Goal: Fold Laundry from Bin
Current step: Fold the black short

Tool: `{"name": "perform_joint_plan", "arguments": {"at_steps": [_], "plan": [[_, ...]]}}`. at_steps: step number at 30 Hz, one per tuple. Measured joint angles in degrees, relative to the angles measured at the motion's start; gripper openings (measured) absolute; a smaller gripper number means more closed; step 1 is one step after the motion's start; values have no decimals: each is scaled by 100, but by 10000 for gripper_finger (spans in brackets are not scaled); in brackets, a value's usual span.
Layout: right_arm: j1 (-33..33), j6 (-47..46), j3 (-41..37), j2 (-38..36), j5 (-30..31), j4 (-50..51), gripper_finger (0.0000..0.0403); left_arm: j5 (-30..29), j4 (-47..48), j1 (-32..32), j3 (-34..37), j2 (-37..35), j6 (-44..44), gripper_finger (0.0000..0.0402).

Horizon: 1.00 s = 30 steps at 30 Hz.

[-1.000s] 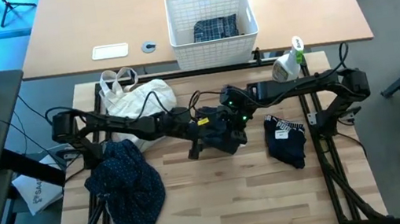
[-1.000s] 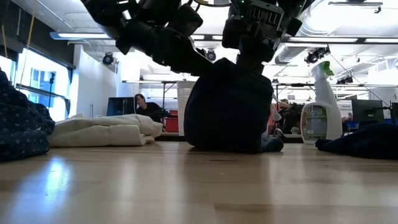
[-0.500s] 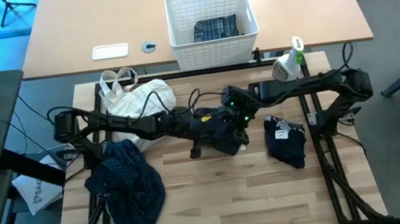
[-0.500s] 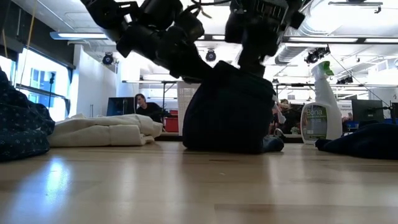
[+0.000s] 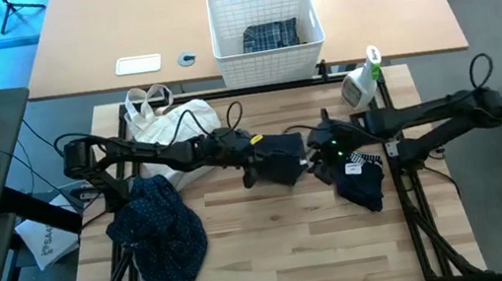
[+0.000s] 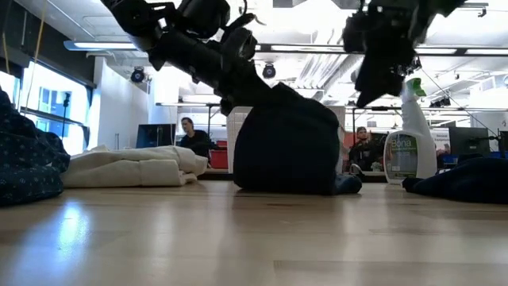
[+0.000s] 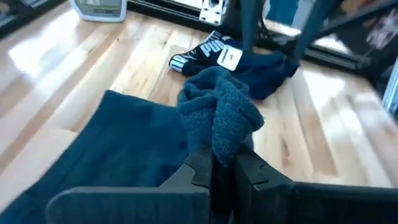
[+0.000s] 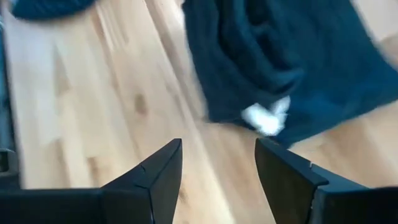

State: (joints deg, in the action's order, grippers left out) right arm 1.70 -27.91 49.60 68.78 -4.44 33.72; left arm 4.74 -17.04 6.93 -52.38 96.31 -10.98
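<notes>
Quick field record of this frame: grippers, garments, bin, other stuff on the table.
left gripper: shut on dark navy piece, table centre
right gripper: open, holding nothing, just right of that piece
dotted shirt: heaped at table's left edge
folded dark garment: right side, white label up
bin: on far desk, plaid shirt inside
cloth bag: far left of table
spray bottle: far right corner
</notes>
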Motion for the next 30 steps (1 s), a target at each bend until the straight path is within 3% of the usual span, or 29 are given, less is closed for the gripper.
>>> {"name": "perform_joint_plan", "arguments": {"at_steps": [4,9,12,17,21,26,30], "plan": [[-138,-748,-545,-466,132,-800,186,76,-313,110,15,101,-451,2],[-276,-1214,-1005,-652,614,-1502,183,225,-2002,608,516,402,-1710,1],[-280,-1278,-1073,-649,655,-1627,183,228,-2223,933,924,614,-2519,1],[-255,-1191,-1080,-613,891,-1652,183,220,-2401,1203,1062,988,-2903,1],[-130,-1076,-1080,-567,945,-1768,183,307,-2340,1220,964,1237,-2921,2],[228,-1083,-1081,-380,1048,-1722,185,1154,-2364,1026,714,1115,-2155,3],[761,-980,-1401,-69,824,-2167,210,1170,-2334,857,588,1088,-1779,4]]}}
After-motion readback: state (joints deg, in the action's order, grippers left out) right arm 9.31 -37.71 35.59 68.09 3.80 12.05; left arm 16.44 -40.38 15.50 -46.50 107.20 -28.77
